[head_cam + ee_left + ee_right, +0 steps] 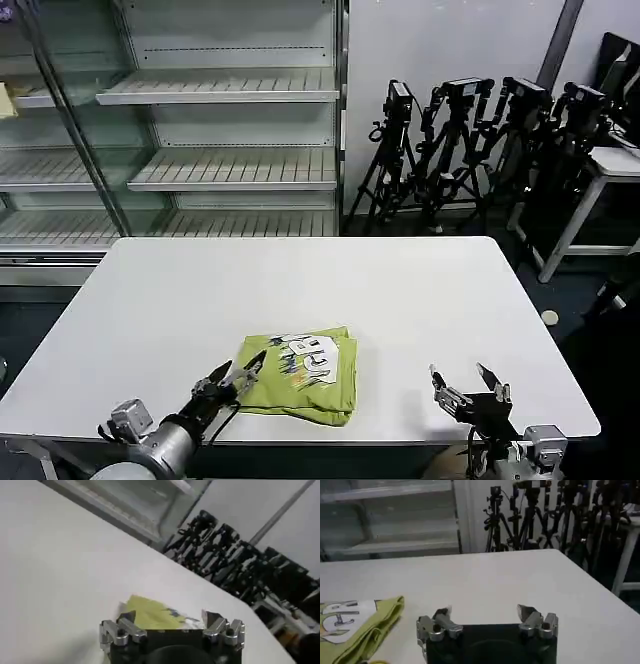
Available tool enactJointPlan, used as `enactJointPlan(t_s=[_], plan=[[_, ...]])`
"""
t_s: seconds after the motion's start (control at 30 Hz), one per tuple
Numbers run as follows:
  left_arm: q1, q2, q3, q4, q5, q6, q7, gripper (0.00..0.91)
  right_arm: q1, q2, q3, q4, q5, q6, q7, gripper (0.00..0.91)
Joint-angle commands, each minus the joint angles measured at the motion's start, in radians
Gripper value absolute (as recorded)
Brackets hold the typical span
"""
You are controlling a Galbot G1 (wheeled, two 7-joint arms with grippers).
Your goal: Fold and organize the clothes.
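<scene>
A tall rack of bare slatted shelves (230,100) stands behind the far left of the scene, and to its right a cluster of black camera tripods (470,150) lines the wall, next to the leg of a white side table (600,190). In front of them the white tabletop (300,290) takes up most of the head view, bare apart from one garment. That garment, the lime yellow-green shirt (300,375), lies folded into a compact, roughly square bundle near the front edge, a little left of centre, and contrary to a plain shirt it shows a white printed graphic on its upper face. The left end effector (240,377) is at the front edge, just beside the shirt's left border, its fingers spread apart and holding nothing; whether a fingertip touches the fabric cannot be told. The right end effector (468,385) hovers at the front right, well apart from the shirt, its fingers likewise wide apart and empty, with open tabletop between it and the bundle.
</scene>
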Motion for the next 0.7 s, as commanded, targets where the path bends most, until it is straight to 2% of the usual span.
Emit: enactJointPlan(t_s=[0.03, 0.47, 0.67, 0.7], plan=[[0.006, 0.001, -0.028, 0.096, 0.026, 0.015, 0.009, 0.907, -0.008, 0.000, 0.008, 0.010, 0.000, 0.001, -0.001, 0.907], [-0.073, -0.068, 0.030, 0.151, -0.111, 0.025, 0.009, 0.907, -0.038, 0.007, 0.029, 0.036, -0.001, 0.002, 0.000, 0.907], [-0.136, -0.091, 0.069, 0.198, -0.108, 0.012, 0.017, 0.907, -0.061, 0.019, 0.029, 0.050, -0.016, 0.003, -0.001, 0.907], [-0.138, -0.090, 0.071, 0.201, -0.108, 0.011, 0.018, 0.867, -0.064, 0.019, 0.032, 0.052, -0.016, 0.003, -0.001, 0.907]])
